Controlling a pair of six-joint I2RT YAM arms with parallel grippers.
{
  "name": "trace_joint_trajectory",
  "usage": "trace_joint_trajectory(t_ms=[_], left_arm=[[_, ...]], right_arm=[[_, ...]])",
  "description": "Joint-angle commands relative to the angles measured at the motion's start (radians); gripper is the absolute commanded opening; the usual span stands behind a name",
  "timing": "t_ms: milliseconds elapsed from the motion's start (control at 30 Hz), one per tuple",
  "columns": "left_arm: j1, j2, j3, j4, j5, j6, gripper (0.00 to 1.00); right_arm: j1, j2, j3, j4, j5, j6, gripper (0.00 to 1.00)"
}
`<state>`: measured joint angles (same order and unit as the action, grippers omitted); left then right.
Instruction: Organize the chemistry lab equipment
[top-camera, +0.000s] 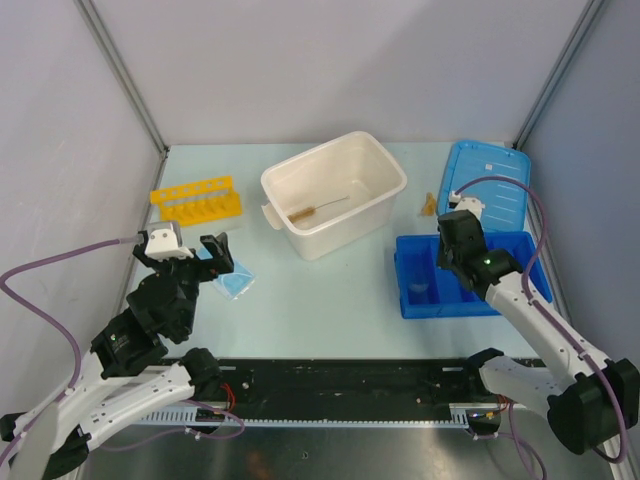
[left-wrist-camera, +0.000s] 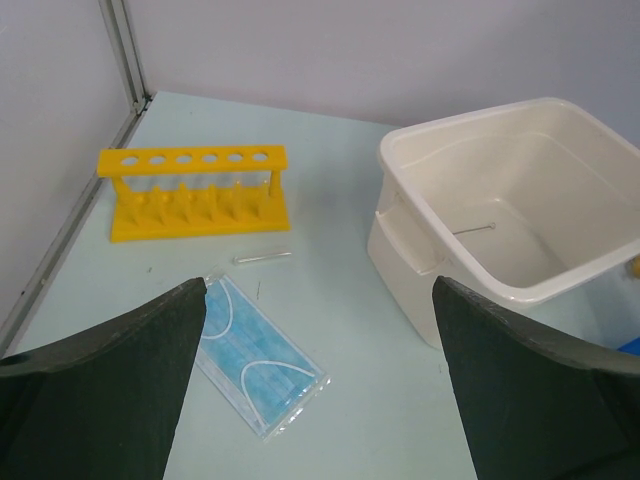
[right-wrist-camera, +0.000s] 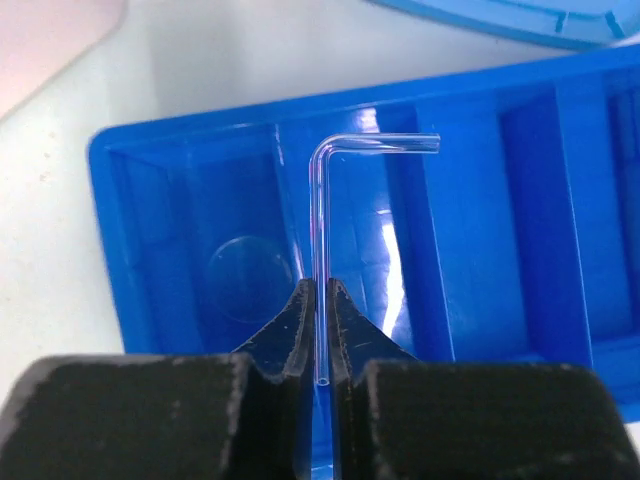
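While the right pincer pinches a bent clear tube above the blue tray, the left pincer hangs spread wide over a blue mask on the tabletop. Beyond the mask lie a short tube and the yellow rack. A brush lies in the white tub; an amber piece sits beside the lid. Sorting looks barely begun, most items loose. No writing is legible.

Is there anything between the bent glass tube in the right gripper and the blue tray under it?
Nothing visible blocks it. The right gripper holds the bent tube over the open blue tray; a round clear dish lies on its floor, beside the tube.
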<state>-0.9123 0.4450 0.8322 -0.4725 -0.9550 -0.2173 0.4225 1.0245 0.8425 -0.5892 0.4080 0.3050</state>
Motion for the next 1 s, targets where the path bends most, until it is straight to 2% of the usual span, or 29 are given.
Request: trace_joint_trajectory(t_ms=[0,233,967], left_arm=[[0.001,0.009,-0.002,0.045,0.008,-0.001,0.99],[0.001,0.006,-0.004,0.046,0.011,-0.002,0.99],[0.001,0.002,-0.005,0.050,0.016,0.002,0.99]], right_arm=[[-0.025,0.032,0.032,-0.064,0.021,0.000,0.02],[-0.064,0.104,0.032,-0.054,-0.045,0.024,0.04],[-0.165,0.336,-0.038,0.120,-0.179,0.015,0.08]])
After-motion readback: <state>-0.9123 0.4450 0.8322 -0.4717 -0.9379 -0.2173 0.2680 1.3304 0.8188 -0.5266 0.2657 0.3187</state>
